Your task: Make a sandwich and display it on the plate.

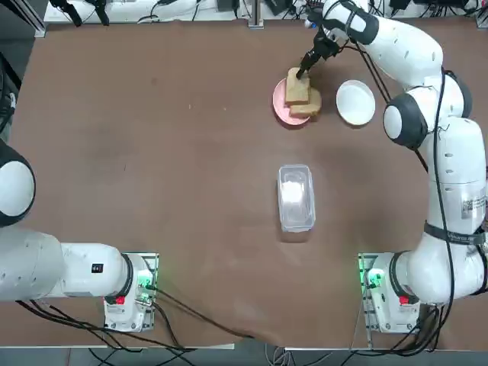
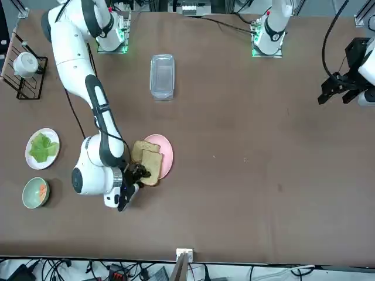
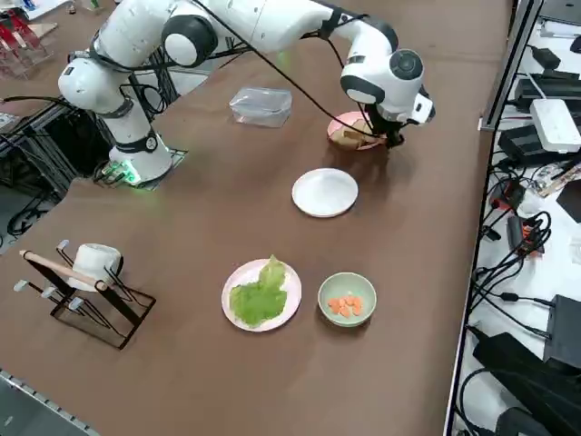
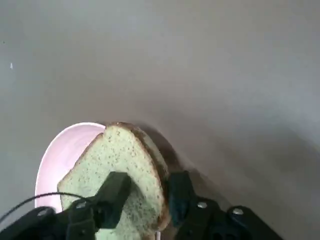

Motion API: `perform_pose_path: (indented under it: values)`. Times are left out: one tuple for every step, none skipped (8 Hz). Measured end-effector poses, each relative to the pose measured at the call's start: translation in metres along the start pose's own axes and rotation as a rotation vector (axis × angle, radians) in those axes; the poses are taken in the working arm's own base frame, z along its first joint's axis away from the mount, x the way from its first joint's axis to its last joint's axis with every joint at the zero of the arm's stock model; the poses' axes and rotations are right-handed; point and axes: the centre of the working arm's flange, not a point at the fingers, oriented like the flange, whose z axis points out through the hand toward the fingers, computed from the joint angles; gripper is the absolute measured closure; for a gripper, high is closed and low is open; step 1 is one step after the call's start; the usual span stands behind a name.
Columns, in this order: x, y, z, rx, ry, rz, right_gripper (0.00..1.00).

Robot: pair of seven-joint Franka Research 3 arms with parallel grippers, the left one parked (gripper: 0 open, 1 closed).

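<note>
A brown tabletop [image 1: 152,191] carries a few things, with cables and gear beyond its far and right edges. Near the far edge, right of the middle, a pink plate [image 1: 280,103] holds two bread slices [image 1: 299,93]. The right arm reaches out over them, and its end effector [image 4: 145,192] straddles the edge of the upper slice, one finger [image 4: 114,192] lying on the slice's face and the other on the outer side of its crust. The fingers stand partly closed around that slice; the views do not settle whether they grip it yet.

Just beside the pink plate, toward the right edge, sits an empty white plate [image 1: 355,102], apart from it. A second plate [image 3: 289,292] with a lettuce leaf [image 3: 258,296] lies nearer the right edge, with a small green bowl [image 3: 347,299] just beside it. A clear lidded box [image 1: 296,197] lies at the middle of the tabletop, well apart from the plates. A wire rack [image 3: 86,304] with a white cup [image 3: 93,261] stands at the near right corner.

The whole left half of the tabletop lies bare, as does the strip between the box and the pink plate.
</note>
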Motion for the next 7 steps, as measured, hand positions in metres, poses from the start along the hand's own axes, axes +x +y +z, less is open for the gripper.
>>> perform_pose_path:
  values:
    - [-0.001, 0.001, -0.003, 0.008, -0.006, 0.000, 0.80]
    - [0.000, 0.000, -0.006, 0.017, -0.013, -0.002, 0.88]
    - [0.002, -0.003, -0.011, 0.022, -0.014, -0.008, 0.88]
    - [0.003, -0.005, -0.016, 0.025, -0.013, -0.012, 0.88]
    - [0.004, -0.007, -0.022, 0.029, -0.013, -0.011, 0.88]
    - [0.007, -0.012, -0.034, 0.036, -0.013, -0.006, 0.88]
    - [0.010, -0.021, -0.055, 0.047, -0.016, 0.007, 0.88]
